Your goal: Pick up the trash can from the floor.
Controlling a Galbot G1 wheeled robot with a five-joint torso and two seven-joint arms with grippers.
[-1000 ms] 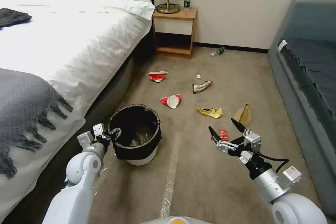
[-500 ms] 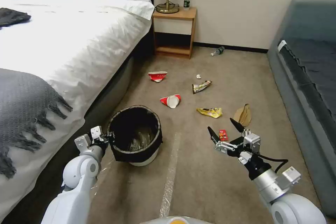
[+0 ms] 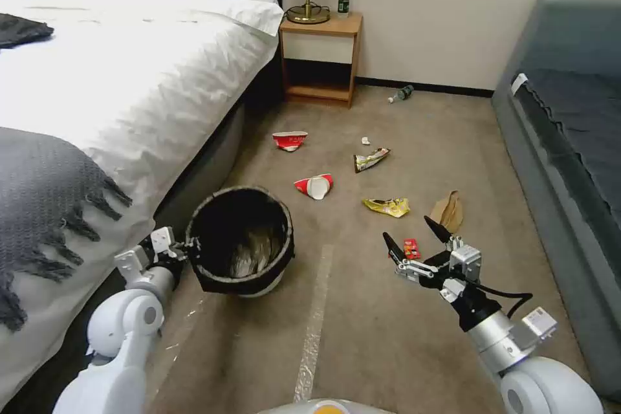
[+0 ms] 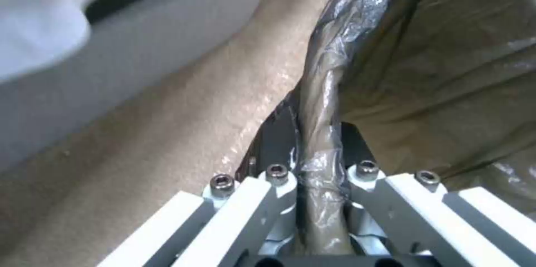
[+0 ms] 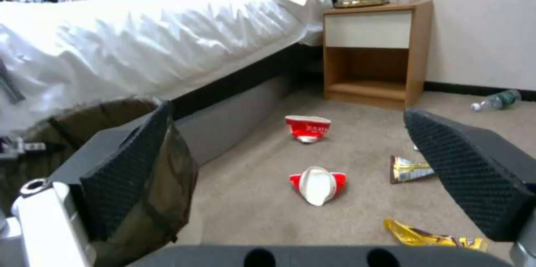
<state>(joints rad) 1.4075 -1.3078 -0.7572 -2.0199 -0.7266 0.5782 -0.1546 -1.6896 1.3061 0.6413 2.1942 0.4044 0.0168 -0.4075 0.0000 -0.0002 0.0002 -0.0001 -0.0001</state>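
The trash can (image 3: pixel 239 242), white with a black bag liner over its rim, hangs tilted beside the bed, and its white base looks raised off the floor (image 3: pixel 388 336). My left gripper (image 3: pixel 191 248) is shut on the can's near-left rim. In the left wrist view both fingers (image 4: pixel 279 175) pinch the liner-covered rim of the trash can (image 4: pixel 318 133). My right gripper (image 3: pixel 414 239) hovers open above the carpet to the can's right, holding nothing. In the right wrist view the right gripper (image 5: pixel 287 112) has its pads wide apart, with the trash can (image 5: pixel 89 118) off to one side.
A bed (image 3: pixel 97 77) with a grey throw flanks the left, a grey sofa (image 3: pixel 569 142) the right, a nightstand (image 3: pixel 321 58) stands at the back. Crushed red-and-white cups (image 3: pixel 315 185), wrappers (image 3: pixel 387 207), a brown bag (image 3: pixel 449 210) and a bottle (image 3: pixel 401 94) litter the carpet. A tape line (image 3: pixel 314 323) runs toward me.
The left gripper has drawn the trash can up and to the left, tipping it, with its base coming off the carpet. The right arm has stayed still.
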